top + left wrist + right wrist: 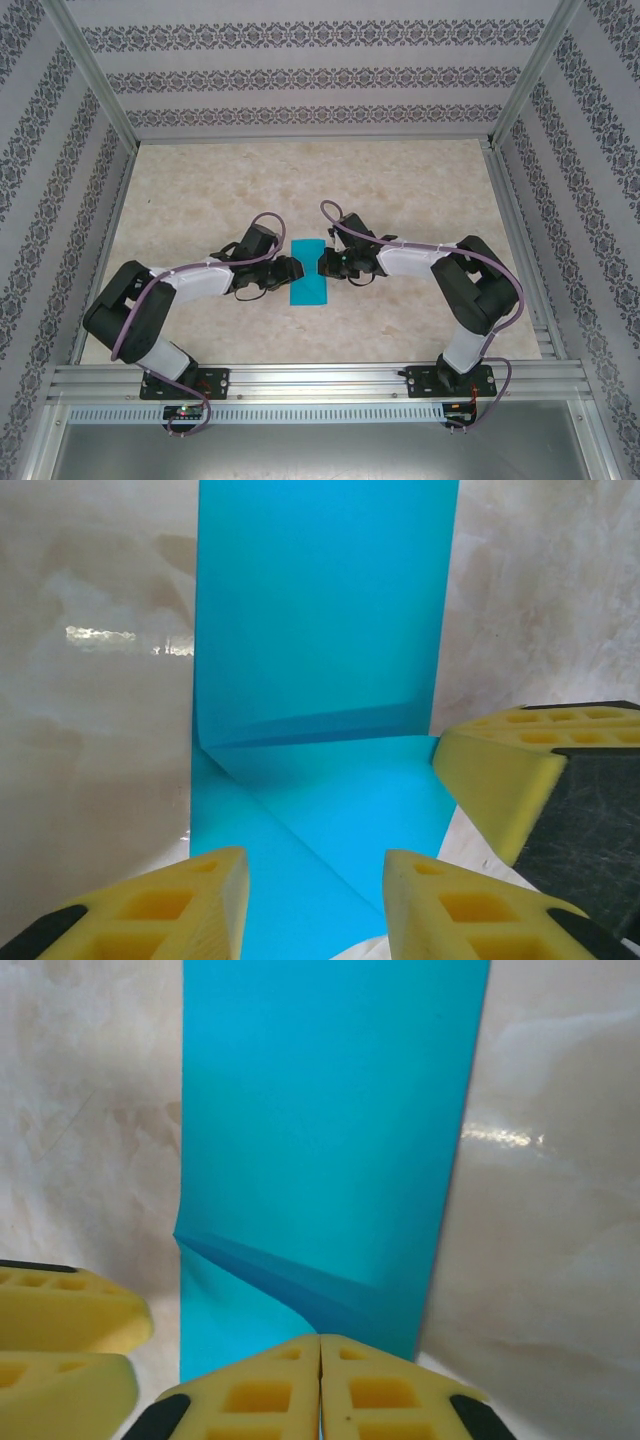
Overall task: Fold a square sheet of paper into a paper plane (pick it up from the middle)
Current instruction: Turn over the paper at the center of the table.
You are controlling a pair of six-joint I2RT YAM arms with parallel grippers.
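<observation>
Nearest the lens in the left wrist view, the yellow pads of the left gripper (315, 912) are seen standing apart, with nothing clasped between them, just above the near long side of the square sheet of paper (325, 630). In the right wrist view the right gripper (320, 1385) is seen with its pads pressed together at the sheet's opposite long side, where the paper is lifted in a small curl; whether the edge is nipped between them cannot be told. From above, the teal sheet is found at the middle of the marbled table (400, 190), between the two grippers and touched or nearly touched by both. It is presented as a narrow strip rather than a square, so a first fold in half is judged to be made. A cross crease and a faint diagonal crease are also visible near the left gripper. No pointed nose or wings are yet formed, so the task is judged to be at an early stage, with the corner folds, the wing folds and the final shaping of the dart left to be done.
</observation>
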